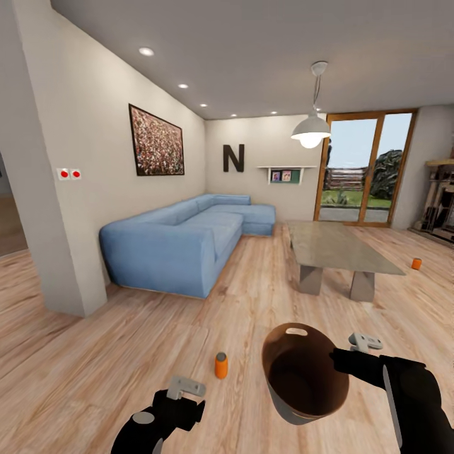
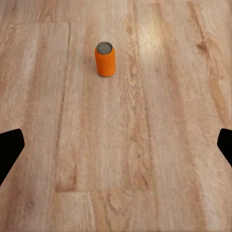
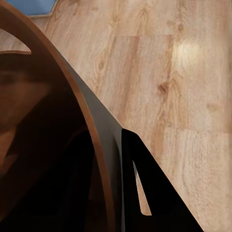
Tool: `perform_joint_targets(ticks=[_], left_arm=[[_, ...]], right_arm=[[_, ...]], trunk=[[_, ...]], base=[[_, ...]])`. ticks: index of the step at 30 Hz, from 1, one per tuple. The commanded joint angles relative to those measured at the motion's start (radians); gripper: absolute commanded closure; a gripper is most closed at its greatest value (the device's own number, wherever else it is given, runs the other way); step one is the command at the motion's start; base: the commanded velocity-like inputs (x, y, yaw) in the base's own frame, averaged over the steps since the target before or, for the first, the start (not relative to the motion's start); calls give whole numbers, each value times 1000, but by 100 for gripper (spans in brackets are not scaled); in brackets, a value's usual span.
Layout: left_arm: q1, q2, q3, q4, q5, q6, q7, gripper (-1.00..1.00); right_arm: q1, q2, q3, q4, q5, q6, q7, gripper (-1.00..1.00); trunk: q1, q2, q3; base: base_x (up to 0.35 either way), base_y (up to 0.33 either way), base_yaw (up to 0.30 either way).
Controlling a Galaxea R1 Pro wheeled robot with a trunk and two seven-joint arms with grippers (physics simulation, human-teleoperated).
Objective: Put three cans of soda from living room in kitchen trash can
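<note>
Head view puts a small bright-orange cylindrical soda can with a grey metal top (image 1: pixel 221 365) upright on the light wood plank floor (image 1: pixel 94 353), just ahead of the left pincer (image 1: pixel 183 386) and near the round brown bucket-like trash can with a coppery rim (image 1: pixel 296 403). That bin is tilted, its dark inside facing the camera and its slot handle cut-out on the far rim, with its lower edge in view, clear of the right arm. The right pincer (image 1: pixel 337 360) is clenched on the trash can's rim; the right wrist view has one dark finger (image 3: pixel 150 193) outside the wall and the other hidden inside. From the left wrist, the same can (image 2: pixel 105 59) stands apart between black fingertips (image 2: pixel 9 147) spread wide, so the left pincer is released and empty. A second orange can (image 1: pixel 416 263) stands far right on the floor, beside the low grey glass-topped bench (image 1: pixel 340 246). Behind lies the blue sectional sofa (image 1: pixel 183 239).
</note>
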Motion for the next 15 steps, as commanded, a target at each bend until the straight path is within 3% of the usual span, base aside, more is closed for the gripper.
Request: perform_joint_targets(ticks=[1,15], left_arm=[[0,0,0,0,0,0,0,-100],[0,0,0,0,0,0,0,-100]], right_arm=[[0,0,0,0,-28,6,1,100],[0,0,0,0,-28,4,1,100]], trunk=[[0,0,0],[0,0,-6]], base=[[57,0,-27],[7,0,-3]])
